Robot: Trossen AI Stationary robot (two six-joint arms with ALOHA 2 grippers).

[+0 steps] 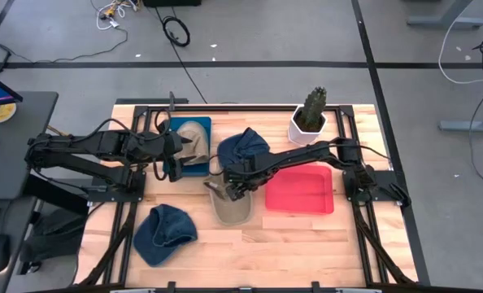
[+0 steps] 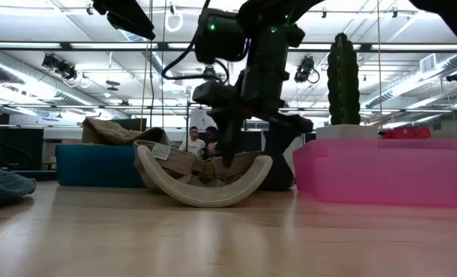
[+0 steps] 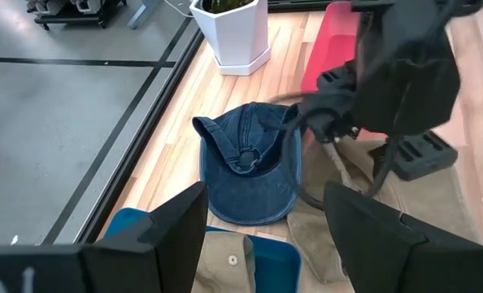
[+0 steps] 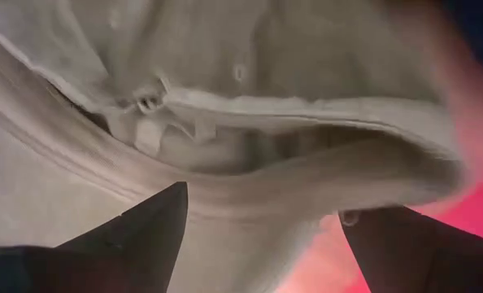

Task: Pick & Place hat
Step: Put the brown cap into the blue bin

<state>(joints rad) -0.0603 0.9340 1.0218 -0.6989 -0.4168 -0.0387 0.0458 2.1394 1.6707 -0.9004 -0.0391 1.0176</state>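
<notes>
**A:** Where does your hat job stand right now?

**B:** Your right gripper (image 1: 229, 191) is down over the khaki cap (image 1: 230, 205), which lies upside down on the desk (image 1: 306, 244) just beside the pink tray (image 1: 300, 191). In its wrist view the two dark fingers (image 4: 136, 232) stand spread, with the cap's brim and strap between and ahead of them, and nothing pinched (released, as far as you can see).

**A:** And your left arm?

**B:** Your left gripper (image 1: 176, 155) hovers by the blue bin (image 1: 202, 126), fingers parted and empty. A second tan cap (image 1: 191, 138) already sits in that bin.

**A:** So how far along are you?

**B:** Partway, I'd judge. One cap is binned; the khaki one is on the desk and not in any container. A denim cap (image 1: 243, 149) lies upside down near the cactus pot (image 1: 308, 128), and another blue hat (image 1: 164, 232) rests near the front edge, both untouched. You can't tell from here which container each is meant for.
</notes>
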